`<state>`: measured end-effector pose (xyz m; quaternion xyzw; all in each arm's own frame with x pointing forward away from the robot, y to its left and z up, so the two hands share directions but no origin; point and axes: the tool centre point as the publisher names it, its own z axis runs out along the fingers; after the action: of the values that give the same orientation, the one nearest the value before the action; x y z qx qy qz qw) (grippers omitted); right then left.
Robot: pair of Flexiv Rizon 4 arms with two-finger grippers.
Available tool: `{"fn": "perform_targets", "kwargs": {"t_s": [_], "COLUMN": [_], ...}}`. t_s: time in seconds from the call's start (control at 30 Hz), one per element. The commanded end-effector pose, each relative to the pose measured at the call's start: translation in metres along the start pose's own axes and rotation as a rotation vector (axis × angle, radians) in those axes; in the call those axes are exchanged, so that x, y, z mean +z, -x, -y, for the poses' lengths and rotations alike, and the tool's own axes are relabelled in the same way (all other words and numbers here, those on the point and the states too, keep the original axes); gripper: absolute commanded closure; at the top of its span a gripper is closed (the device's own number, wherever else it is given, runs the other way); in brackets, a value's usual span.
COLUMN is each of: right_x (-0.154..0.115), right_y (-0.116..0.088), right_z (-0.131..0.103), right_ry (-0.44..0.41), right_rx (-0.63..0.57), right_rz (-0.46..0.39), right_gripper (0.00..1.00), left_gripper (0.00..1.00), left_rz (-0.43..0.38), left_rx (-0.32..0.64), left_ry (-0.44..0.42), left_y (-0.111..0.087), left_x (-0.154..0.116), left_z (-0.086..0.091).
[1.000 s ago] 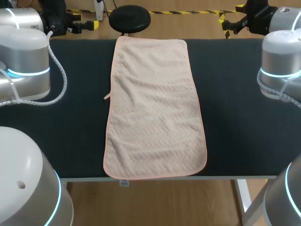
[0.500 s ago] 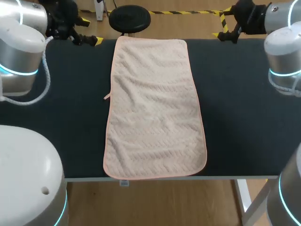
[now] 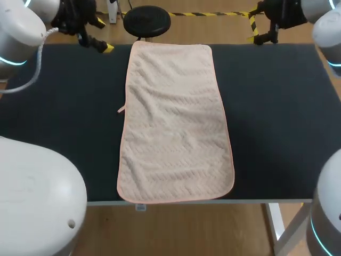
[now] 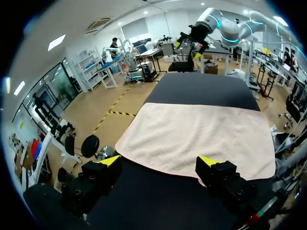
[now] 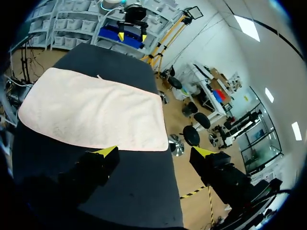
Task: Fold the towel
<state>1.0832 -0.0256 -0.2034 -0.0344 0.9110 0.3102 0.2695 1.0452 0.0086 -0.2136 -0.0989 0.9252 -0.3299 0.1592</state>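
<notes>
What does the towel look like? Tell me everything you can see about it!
The towel is pale peach with a pinker hem and a zigzag weave. It looks soft. It lies spread flat, unfolded, gently wrinkled, across the middle of the dark table, from far edge to near edge. A small loop sticks out from one long side. Only the table touches it; the left gripper and right gripper are off it, jaws open.

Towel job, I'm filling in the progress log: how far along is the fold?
Done: nothing folded. The towel lies spread flat, full length, on the table. In hand: nothing gripped. The left claw and right claw are both open and empty, apart from the cloth, one to each side of its far end. Left: grasp the towel, fold it over and release.
</notes>
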Motion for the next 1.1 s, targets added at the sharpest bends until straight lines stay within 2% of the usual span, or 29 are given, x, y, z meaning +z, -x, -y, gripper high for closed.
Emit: {"fn": "perform_targets", "kwargs": {"t_s": [0.03, 0.23, 0.4, 0.5, 0.53, 0.57, 0.6, 0.83, 1.1], "right_x": [0.007, 0.014, 0.023, 0.032, 0.035, 0.039, 0.042, 0.068, 0.084], "right_y": [-0.012, -0.037, -0.059, -0.073, -0.078, -0.082, -0.086, -0.112, -0.128], "right_z": [-0.016, -0.032, -0.042, -0.043, -0.042, -0.04, -0.04, -0.03, -0.023], "right_ry": [-0.137, -0.241, -0.273, -0.325, -0.359, -0.395, -0.374, -0.385, -0.387], "right_rx": [-0.046, -0.017, 0.007, 0.002, 0.012, 0.025, 0.038, 0.112, 0.065], "right_rz": [-0.144, -0.18, -0.209, -0.224, -0.226, -0.221, -0.22, -0.319, -0.404], "right_gripper": [0.0, 0.0, 0.0, 0.0, 0.0, 0.0, 0.0, 0.0, 0.0], "left_gripper": [0.0, 0.0, 0.0, 0.0, 0.0, 0.0, 0.0, 0.0, 0.0], "left_rz": [-0.077, -0.146, -0.183, -0.207, -0.215, -0.217, -0.225, -0.264, -0.301], "left_rx": [0.049, 0.11, 0.134, 0.149, 0.156, 0.168, 0.182, 0.199, 0.169], "left_ry": [0.158, 0.242, 0.311, 0.356, 0.346, 0.37, 0.379, 0.391, 0.393], "left_y": [-0.005, -0.03, -0.042, -0.049, -0.05, -0.052, -0.055, -0.066, -0.074], "left_x": [0.026, 0.045, 0.058, 0.067, 0.071, 0.074, 0.078, 0.103, 0.124], "left_z": [0.003, 0.0, -0.005, -0.007, -0.009, -0.009, -0.009, -0.011, -0.022]}}
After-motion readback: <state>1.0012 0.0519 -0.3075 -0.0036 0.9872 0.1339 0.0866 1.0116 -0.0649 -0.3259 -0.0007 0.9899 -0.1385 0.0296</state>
